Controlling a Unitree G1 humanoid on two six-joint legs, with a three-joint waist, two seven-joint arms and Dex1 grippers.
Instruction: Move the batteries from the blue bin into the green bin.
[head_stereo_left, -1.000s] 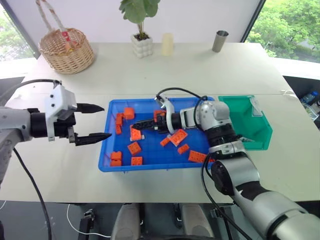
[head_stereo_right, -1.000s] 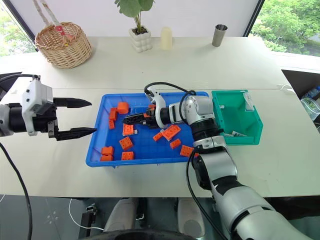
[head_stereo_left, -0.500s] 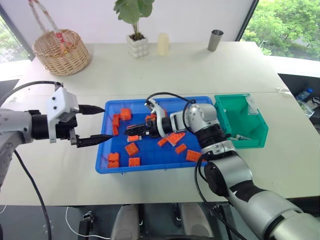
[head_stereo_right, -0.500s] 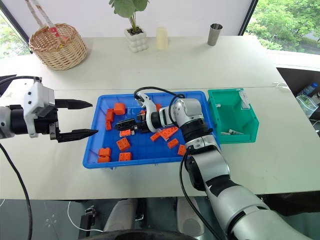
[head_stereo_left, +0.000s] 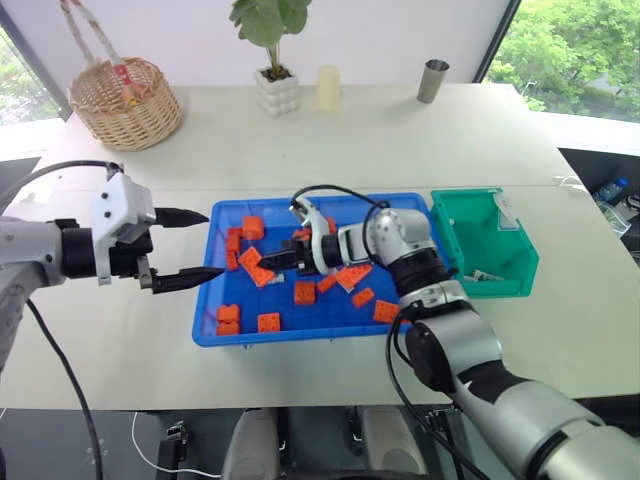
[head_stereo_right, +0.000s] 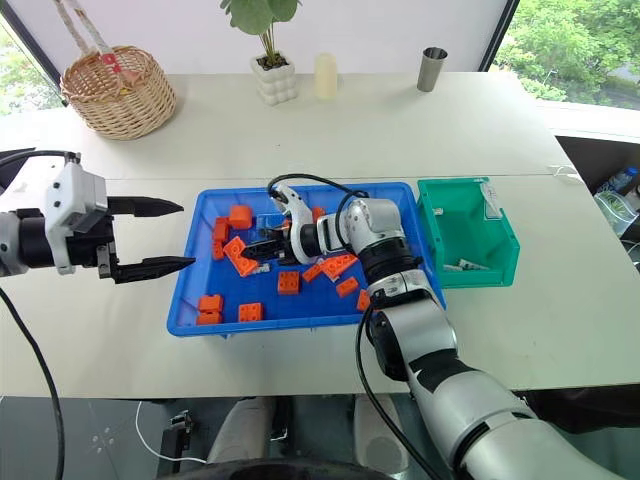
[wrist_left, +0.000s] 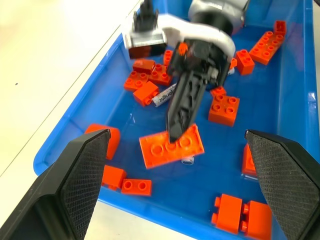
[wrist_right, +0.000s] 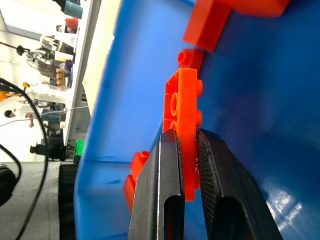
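Your right hand (wrist_left: 174, 136) hides most of a battery (wrist_left: 187, 160) under the brick (wrist_left: 171, 145) it now pinches, having closed; left hand (head_stereo_left: 196, 245) stays open, empty.

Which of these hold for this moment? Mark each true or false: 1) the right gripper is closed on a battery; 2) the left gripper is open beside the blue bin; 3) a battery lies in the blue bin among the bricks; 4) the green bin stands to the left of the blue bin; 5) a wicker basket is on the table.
1) False. The right gripper is shut on a flat orange brick, not a battery.
2) True. The left gripper hangs open just outside the blue bin's left rim.
3) True. A battery lies in the bin between the orange bricks.
4) False. The green bin stands at the blue bin's right end.
5) True. The wicker basket stands at the table's far left.
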